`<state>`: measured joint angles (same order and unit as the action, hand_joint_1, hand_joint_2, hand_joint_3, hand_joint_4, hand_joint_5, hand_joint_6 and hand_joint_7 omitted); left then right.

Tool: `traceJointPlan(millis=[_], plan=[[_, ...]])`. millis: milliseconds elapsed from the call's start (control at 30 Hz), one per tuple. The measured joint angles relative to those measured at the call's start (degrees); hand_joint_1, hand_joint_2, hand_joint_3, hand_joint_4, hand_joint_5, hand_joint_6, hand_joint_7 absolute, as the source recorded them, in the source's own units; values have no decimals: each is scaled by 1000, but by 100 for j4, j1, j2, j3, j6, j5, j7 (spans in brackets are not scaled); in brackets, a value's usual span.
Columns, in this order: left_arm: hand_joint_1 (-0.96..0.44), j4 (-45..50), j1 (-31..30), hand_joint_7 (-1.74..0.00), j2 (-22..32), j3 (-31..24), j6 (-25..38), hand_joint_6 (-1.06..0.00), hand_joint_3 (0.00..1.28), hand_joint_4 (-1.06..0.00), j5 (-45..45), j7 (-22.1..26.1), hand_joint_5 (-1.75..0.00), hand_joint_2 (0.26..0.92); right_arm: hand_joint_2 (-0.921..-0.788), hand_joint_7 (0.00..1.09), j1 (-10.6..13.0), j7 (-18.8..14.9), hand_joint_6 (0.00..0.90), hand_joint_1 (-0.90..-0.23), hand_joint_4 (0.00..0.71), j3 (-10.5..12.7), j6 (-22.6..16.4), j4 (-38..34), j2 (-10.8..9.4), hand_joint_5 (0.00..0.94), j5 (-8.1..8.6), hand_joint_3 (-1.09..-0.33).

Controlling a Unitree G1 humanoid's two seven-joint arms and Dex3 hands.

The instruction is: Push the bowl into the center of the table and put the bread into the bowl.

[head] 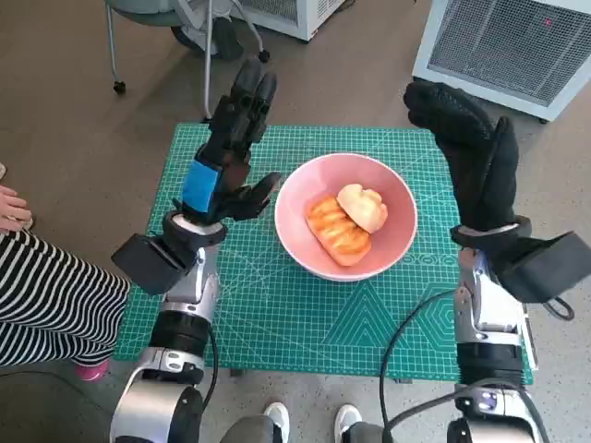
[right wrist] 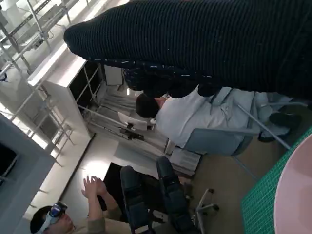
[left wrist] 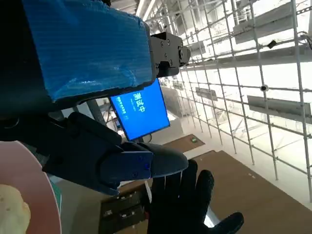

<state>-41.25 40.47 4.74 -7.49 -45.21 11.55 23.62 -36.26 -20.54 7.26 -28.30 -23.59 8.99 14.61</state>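
Observation:
A pink bowl point(head: 346, 217) sits near the middle of the green cutting mat point(head: 305, 314), with two pieces of bread inside: a golden ridged loaf point(head: 337, 231) and a paler roll point(head: 363, 207). My left hand point(head: 229, 148) stands upright just left of the bowl, fingers stretched out and holding nothing. My right hand point(head: 471, 152) is raised to the right of the bowl, gloved fingers extended, empty. The left wrist view shows the bowl's rim point(left wrist: 34, 185) and a bit of bread point(left wrist: 12, 212), plus the right glove point(left wrist: 190, 204). The right wrist view catches the bowl's edge point(right wrist: 295, 195).
A person in striped clothing point(head: 46, 295) sits at the table's left edge. A white grilled unit point(head: 508, 46) stands on the floor beyond the right corner, and a chair base point(head: 194, 28) beyond the far left. People show in the right wrist view point(right wrist: 195, 117).

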Motion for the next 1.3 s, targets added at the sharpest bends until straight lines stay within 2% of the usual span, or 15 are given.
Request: traceJointPlan(millis=[500,1300], plan=[[-732,0,11,-41,7,4,37,-6,427,1,0,9,1,921,-921,409,0,-2,64,-715,153,24,-33,-1,-40,1,84,-699],[-711,117,9,-60,30,-13,214,-25,384,-11,125,216,-5,921,-921,413,1,-52,69,-720,154,60,-36,23,-39,1,97,-693]])
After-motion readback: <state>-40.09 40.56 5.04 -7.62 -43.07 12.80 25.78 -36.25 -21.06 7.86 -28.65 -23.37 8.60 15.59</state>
